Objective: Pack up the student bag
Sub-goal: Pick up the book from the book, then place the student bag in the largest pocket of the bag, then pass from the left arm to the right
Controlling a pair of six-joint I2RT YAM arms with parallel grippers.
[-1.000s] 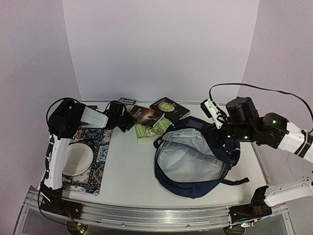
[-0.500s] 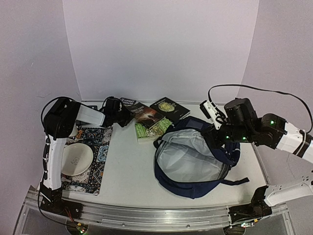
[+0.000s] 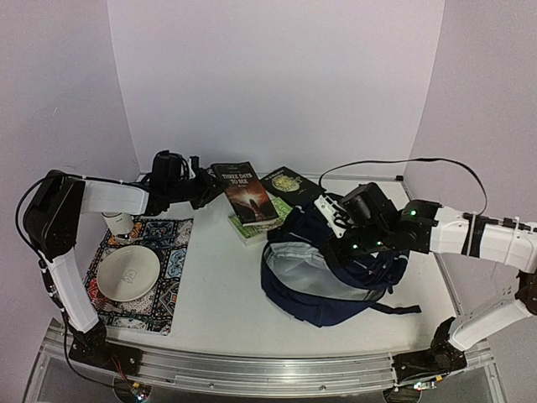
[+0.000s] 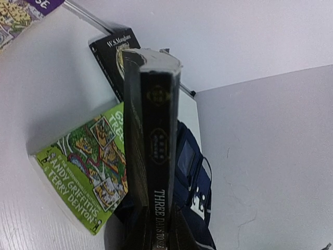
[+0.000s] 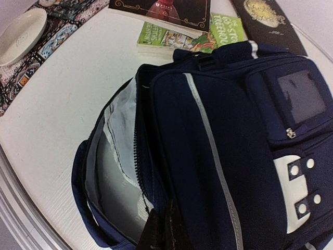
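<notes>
The student bag (image 3: 352, 277), navy with thin white stripes, lies unzipped at centre right, its grey lining (image 3: 294, 260) showing. My right gripper (image 3: 337, 245) is shut on the fabric edge of the bag's opening (image 5: 156, 208) and holds it raised; the bag's front pocket (image 5: 291, 151) faces my right wrist camera. My left gripper (image 3: 210, 186) is shut on a dark book, "Three Days to See" (image 3: 246, 193), and holds it above the table left of the bag. In the left wrist view the book's spine (image 4: 158, 156) stands between the jaws.
A green book (image 3: 252, 225) and a black book (image 3: 294, 183) lie behind the bag, near the back wall. A white plate (image 3: 126, 273) sits on a patterned mat (image 3: 164, 285) at the left. A small white object (image 3: 120, 221) stands at the mat's far edge.
My left gripper has lifted the dark book off the pile. My right gripper has moved left, pulling the bag's edge up and narrowing the opening.
</notes>
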